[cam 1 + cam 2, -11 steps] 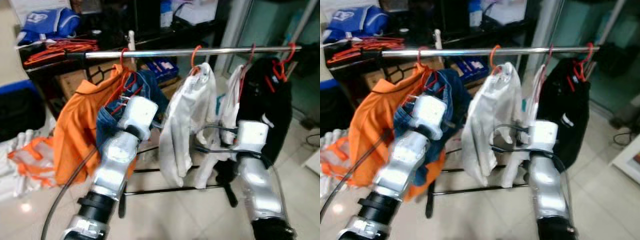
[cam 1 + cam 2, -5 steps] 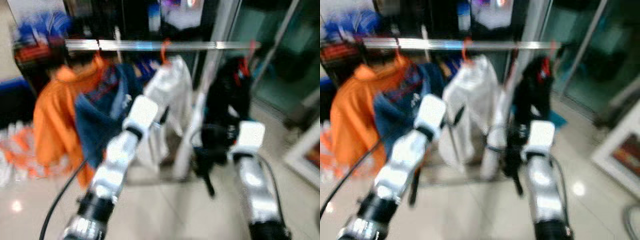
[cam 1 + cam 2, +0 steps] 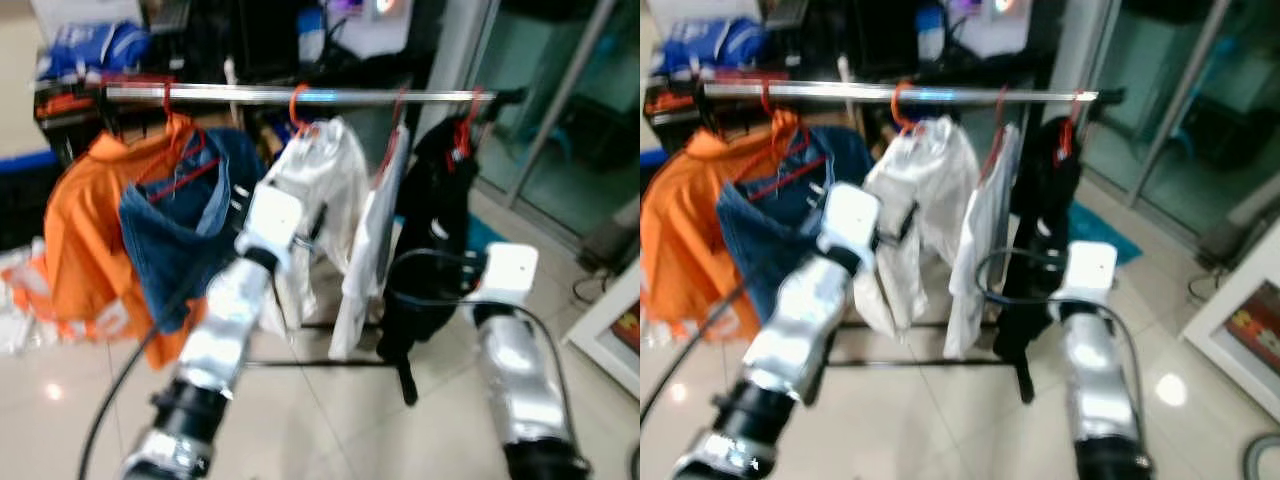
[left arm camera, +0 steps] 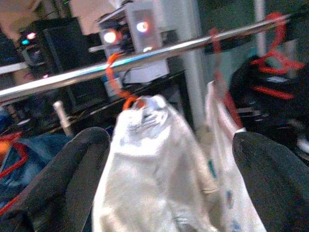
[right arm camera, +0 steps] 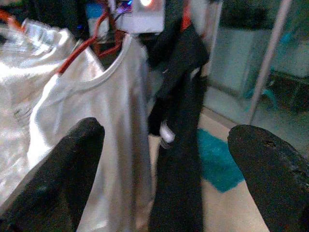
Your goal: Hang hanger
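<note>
Left eye view: a red hanger (image 3: 185, 150) is seen hooked on the chrome rail (image 3: 290, 96) toward its left end, carrying a blue denim garment (image 3: 180, 235) in front of an orange shirt (image 3: 85, 230). Further right along the rail, a white garment (image 3: 320, 200), a second white garment (image 3: 365, 250) hung edge-on and a black garment (image 3: 430, 230) are suspended from red hangers of their own.

The left gripper (image 4: 159, 183) is held up in front of the white garment, just right of the denim; in the left wrist view its two black fingers (image 4: 63, 179) are spread wide apart with nothing grasped between them. The right gripper (image 5: 164, 179) is raised nearer the robot, facing the edge-on white garment and the black garment; its fingers (image 5: 58, 169) are likewise spread and empty.

Beyond the rail, a dark shelf (image 3: 260, 40) with boxes and a blue bag (image 3: 90, 45) is visible. A glossy tiled floor (image 3: 340, 420) lies beneath.
</note>
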Controlling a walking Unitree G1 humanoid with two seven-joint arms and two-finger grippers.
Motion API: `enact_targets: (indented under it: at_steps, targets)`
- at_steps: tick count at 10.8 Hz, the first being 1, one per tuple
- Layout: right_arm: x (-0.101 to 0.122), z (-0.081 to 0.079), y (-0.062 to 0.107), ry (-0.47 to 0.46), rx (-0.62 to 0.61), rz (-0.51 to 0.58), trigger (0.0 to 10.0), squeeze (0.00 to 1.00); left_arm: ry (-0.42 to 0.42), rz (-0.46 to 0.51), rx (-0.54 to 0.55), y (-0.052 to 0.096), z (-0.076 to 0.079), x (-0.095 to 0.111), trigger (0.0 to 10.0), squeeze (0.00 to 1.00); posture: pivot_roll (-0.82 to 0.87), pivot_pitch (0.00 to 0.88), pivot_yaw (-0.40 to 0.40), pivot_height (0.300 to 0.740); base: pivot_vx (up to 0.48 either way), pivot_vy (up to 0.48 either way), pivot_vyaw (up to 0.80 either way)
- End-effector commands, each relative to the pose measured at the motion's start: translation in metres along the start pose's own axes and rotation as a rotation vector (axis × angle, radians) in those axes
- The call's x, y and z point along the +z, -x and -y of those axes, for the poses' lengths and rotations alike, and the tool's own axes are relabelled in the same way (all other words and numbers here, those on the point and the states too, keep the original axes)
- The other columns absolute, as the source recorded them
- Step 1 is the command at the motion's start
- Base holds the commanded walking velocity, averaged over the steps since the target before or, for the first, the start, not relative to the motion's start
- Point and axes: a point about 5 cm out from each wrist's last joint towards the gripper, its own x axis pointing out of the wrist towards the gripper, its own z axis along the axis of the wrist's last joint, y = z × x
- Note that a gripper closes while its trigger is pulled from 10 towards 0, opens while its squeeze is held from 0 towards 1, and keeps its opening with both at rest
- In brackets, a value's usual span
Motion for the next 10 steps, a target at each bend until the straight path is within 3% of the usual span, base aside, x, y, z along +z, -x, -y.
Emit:
enact_targets:
  at_steps: [1,6,10]
  targets:
    - [0.005,-0.002,-0.002,0.007,0.014,0.015,10.0,0.0,-0.006,-0.006,0.01,-0.001,-0.001,0.001,10.0,0.0,-0.06,0.0,-0.007,0.74,0.0,0.0,0.0]
    - [0.005,-0.003,-0.002,0.008,0.02,0.012,10.0,0.0,-0.001,0.003,0.011,-0.001,0.0,0.003,10.0,0.0,-0.06,0.0,-0.009,0.74,0.465,0.0,0.0]
    - [0.006,-0.002,-0.004,0.01,0.023,0.02,10.0,0.0,-0.043,0.039,-0.048,-0.007,0.001,0.013,10.0,0.0,-0.06,0.0,-0.012,0.74,0.477,0.0,0.0]
